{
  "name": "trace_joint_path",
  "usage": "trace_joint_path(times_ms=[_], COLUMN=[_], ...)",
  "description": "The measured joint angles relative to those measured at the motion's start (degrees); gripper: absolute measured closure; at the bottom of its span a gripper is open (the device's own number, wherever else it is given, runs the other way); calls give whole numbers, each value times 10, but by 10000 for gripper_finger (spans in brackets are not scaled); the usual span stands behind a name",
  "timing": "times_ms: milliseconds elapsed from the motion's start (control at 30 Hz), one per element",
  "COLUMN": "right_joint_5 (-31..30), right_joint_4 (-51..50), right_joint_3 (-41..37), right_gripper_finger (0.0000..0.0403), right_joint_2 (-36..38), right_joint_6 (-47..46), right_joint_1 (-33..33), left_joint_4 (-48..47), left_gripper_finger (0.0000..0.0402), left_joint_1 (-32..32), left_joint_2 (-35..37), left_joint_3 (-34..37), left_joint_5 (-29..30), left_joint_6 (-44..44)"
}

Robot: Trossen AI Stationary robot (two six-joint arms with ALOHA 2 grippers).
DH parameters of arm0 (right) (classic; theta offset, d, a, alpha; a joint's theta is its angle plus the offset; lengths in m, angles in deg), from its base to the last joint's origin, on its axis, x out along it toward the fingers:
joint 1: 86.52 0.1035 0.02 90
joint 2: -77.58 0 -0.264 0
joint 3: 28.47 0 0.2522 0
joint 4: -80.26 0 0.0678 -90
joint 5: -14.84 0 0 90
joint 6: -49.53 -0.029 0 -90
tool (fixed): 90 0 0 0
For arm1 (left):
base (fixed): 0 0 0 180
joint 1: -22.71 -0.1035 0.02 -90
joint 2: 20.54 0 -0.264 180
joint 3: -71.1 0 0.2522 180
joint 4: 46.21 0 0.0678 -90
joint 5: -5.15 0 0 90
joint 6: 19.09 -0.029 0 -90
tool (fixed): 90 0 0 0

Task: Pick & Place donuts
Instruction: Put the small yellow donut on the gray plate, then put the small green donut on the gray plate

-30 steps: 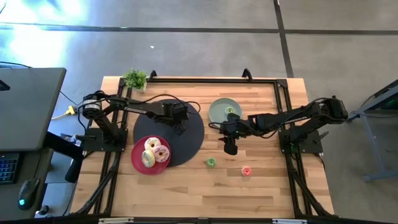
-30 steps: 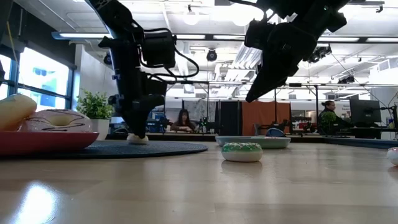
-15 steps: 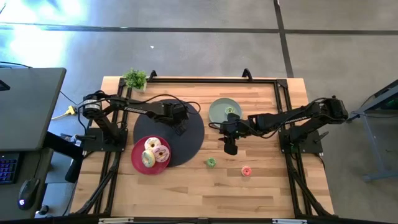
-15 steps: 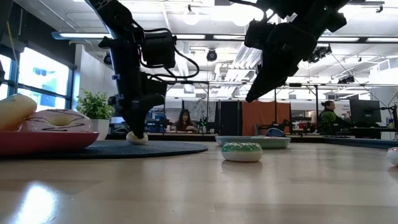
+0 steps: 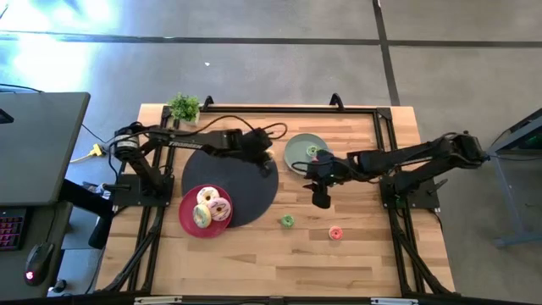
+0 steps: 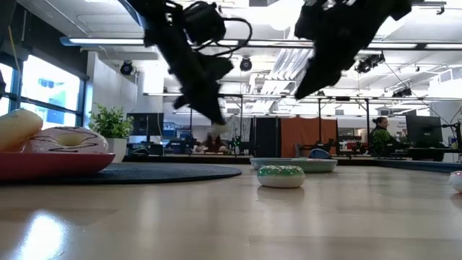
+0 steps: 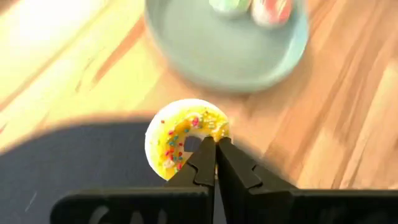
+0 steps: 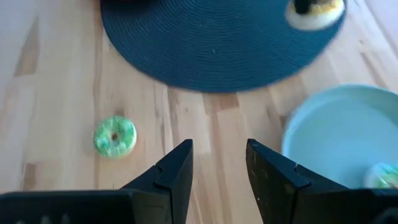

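My left gripper [image 7: 215,147] is shut on a tiny yellow-iced donut [image 7: 180,134] and holds it over the right edge of the black mat [image 5: 229,178], close to the sage-green plate [image 5: 303,151]. Two tiny donuts [image 7: 231,5], one green and one red-pink, lie in that plate. My right gripper [image 8: 217,163] is open and hovers above bare wood between the plate and a tiny green donut [image 5: 287,221] that lies flat on the table. A red-pink tiny donut [image 5: 335,232] lies farther right. The three larger donuts [image 5: 209,208] sit on the red plate [image 5: 188,222]. My left gripper pinches the yellow donut's ring [image 7: 214,127] on one side, beside its hole, between the two fingertips. The fingers slant down from the table's left. The donut [image 6: 219,128] is lifted clear of the mat and hangs at the fingertips.
A small potted plant [image 5: 184,107] stands at the table's far left corner. Black frame rails [image 5: 389,169] run along the table's sides. Bare wood lies along the near edge [image 5: 271,267]. People sit in the room beyond the table [image 6: 380,136].
My left gripper has lifted the yellow donut off the black mat and carried it up and toward the table's right, toward the sage-green plate, tipping as it went. My right gripper has shifted slightly to the right and stayed open.
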Motion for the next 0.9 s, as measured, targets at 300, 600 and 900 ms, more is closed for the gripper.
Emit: trace_joint_path(times_ms=[300, 600, 900], right_joint_5=[-55, -46, 20], right_joint_4=[-104, -104, -72], right_joint_3=[-5, -5, -5], right_gripper_finger=[265, 265, 265], right_joint_2=[42, 38, 29], right_joint_6=[-32, -32, -15], right_joint_1=[0, 0, 12], left_joint_4=[257, 266, 261], left_gripper_finger=[401, 398, 315], left_joint_1=[-5, -4, -4], left_joint_2=[-105, -177, -194], left_joint_3=[1, -39, -44], left_joint_5=[-56, -36, -12], left_joint_6=[-28, -31, -41])
